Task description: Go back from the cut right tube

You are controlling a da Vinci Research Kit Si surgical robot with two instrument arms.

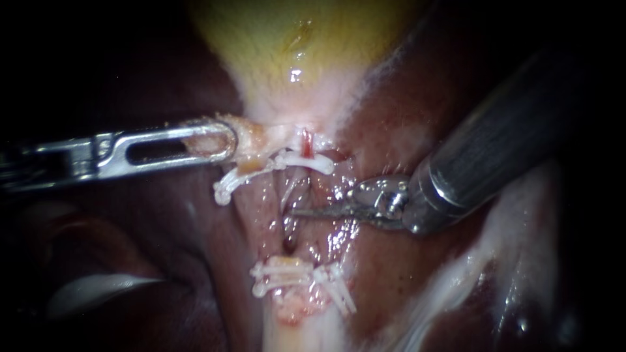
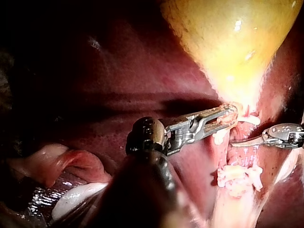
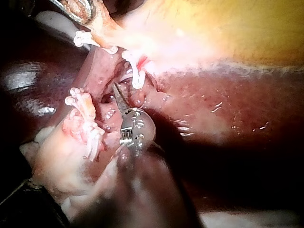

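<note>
The yellow gallbladder [image 1: 293, 45] narrows to a pale neck. My left instrument [image 1: 225, 140] comes in from the left, its slotted jaws shut on tissue at that neck [image 1: 257, 137]. White clips sit above [image 1: 306, 160] and below [image 1: 336, 287] a raw gap [image 1: 293, 221] where the tube is parted. A red stump end [image 1: 305, 140] shows over the upper clips. My right instrument [image 1: 306, 210] comes in from the upper right; its thin curved blades lie together, their tip in the gap. In the right wrist view the blades [image 3: 118, 97] point between the clip groups.
Dark red liver [image 1: 404, 111] lies on both sides of the dissected strip. Pale fatty tissue [image 1: 515, 241] runs along the lower right. A second white clip group [image 1: 228, 186] hangs just under the left instrument's jaws. A pale glistening fold [image 1: 98, 290] lies at the lower left.
</note>
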